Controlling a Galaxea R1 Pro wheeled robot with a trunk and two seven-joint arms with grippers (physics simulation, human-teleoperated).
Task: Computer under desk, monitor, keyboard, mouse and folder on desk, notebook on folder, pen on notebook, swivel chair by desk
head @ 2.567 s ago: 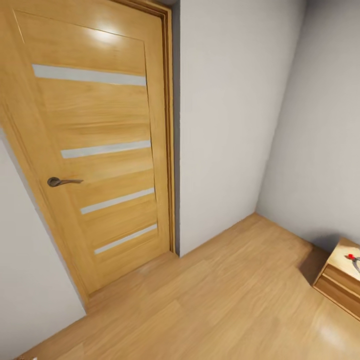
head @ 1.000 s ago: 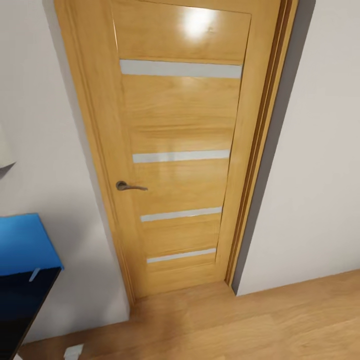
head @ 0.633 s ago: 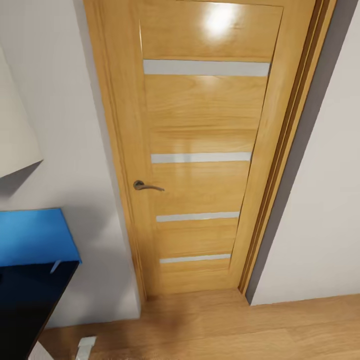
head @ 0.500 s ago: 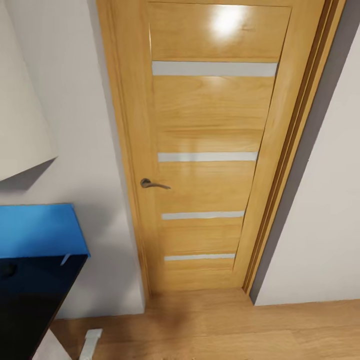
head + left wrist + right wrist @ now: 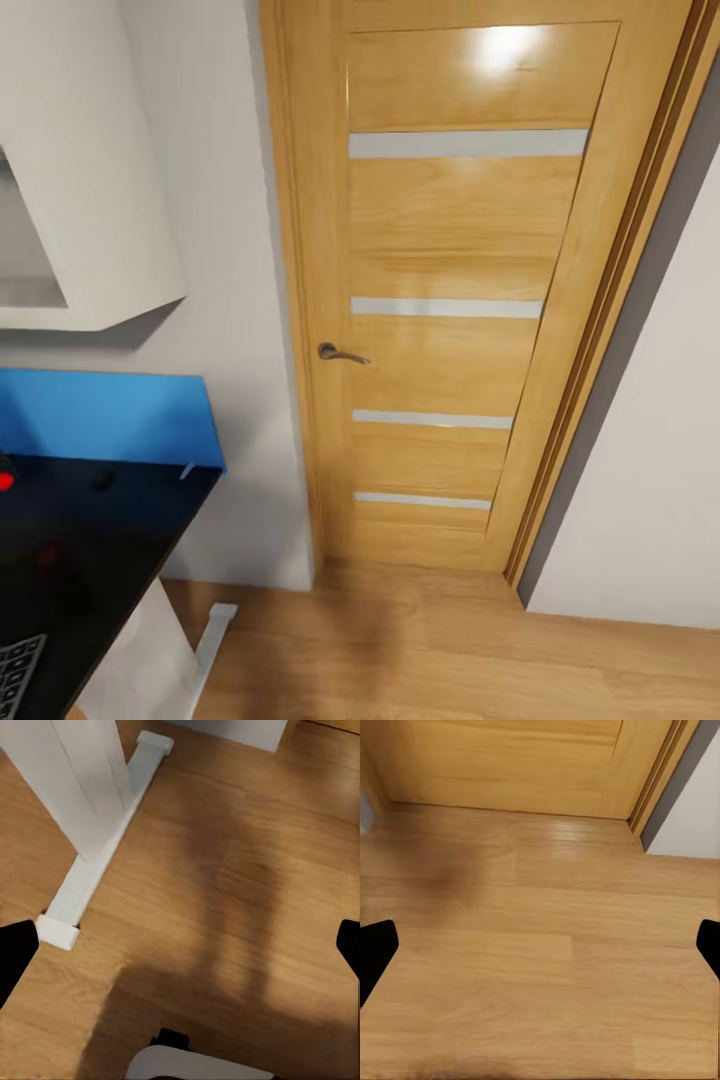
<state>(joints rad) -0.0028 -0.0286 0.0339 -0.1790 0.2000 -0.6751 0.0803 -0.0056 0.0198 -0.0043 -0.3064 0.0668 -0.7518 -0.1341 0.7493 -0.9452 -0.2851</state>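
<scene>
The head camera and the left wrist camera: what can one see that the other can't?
The head view alone has the tall wooden door with its metal handle, the glossy black desk top, a bright blue panel and a corner of the grey-keyed keyboard. The left wrist view alone has the left gripper's dark fingertips, spread wide. Both have the wooden floor and the desk's white leg with its foot.

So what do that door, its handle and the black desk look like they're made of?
The door looks like varnished light wood: visible grain, a bright glare spot, pale frosted strips across it. Its handle seems brushed grey metal. The desk has a glossy black top, maybe lacquer or glass, on a matte white leg.
</scene>
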